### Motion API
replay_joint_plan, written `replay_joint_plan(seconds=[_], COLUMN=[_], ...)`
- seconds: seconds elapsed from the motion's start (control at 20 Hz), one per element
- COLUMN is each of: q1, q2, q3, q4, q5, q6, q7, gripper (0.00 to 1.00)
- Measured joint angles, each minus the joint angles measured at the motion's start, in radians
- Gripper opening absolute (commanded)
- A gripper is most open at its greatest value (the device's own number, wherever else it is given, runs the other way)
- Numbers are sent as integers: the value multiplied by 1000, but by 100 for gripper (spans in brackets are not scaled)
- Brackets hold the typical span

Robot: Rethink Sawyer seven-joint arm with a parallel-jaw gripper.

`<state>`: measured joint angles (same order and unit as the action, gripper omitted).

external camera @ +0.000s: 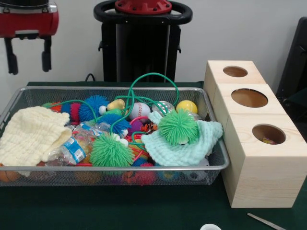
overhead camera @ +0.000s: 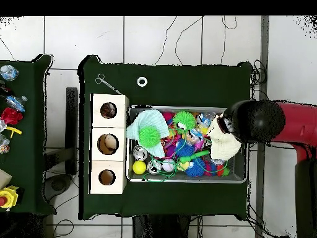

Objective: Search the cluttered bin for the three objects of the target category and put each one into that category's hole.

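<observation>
The wire mesh bin (external camera: 115, 168) lies on the green table, full of clutter: a cream knitted cloth (external camera: 29, 135), a mint cloth (external camera: 184, 148), green spiky balls (external camera: 111, 151), a baseball (external camera: 139, 110), a yellow ball (external camera: 186, 106), a plastic bottle (external camera: 72, 146) and a green cord. My gripper (external camera: 29, 60) hangs open and empty, high above the bin's left end over the cream cloth. Three pale wooden boxes stand in a row right of the bin. The mid-sized hole (external camera: 268, 133) is in the nearest box, with something small inside. In the overhead view the arm (overhead camera: 257, 121) covers the bin's (overhead camera: 186, 180) right end.
The widest hole (external camera: 249, 97) is in the middle box and the smallest hole (external camera: 235, 71) in the far one. A metal tool (external camera: 266, 221) and a white ring (external camera: 210, 227) lie at the table's front edge. A side table with objects (overhead camera: 9, 114) stands beyond the boxes.
</observation>
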<state>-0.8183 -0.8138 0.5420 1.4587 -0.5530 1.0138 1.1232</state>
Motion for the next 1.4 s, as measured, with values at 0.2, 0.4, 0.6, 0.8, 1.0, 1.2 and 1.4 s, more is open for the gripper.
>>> replay_joint_plan(seconds=[0.2, 0.4, 0.6, 0.8, 1.0, 1.2, 1.4], q1=[35, 75, 130, 204, 246, 253, 248], q2=[-17, -26, -26, -24, -15, 1, 16], q3=[1, 1, -5, -9, -10, -12, -16], q4=[37, 72, 90, 121, 146, 166, 183], q5=[60, 88, 110, 130, 146, 163, 173], q6=[-7, -40, -96, -208, -321, -396, -420], q7=[0, 1, 2, 7, 11, 11, 11], gripper=[100, 100, 100, 100, 100, 100, 100])
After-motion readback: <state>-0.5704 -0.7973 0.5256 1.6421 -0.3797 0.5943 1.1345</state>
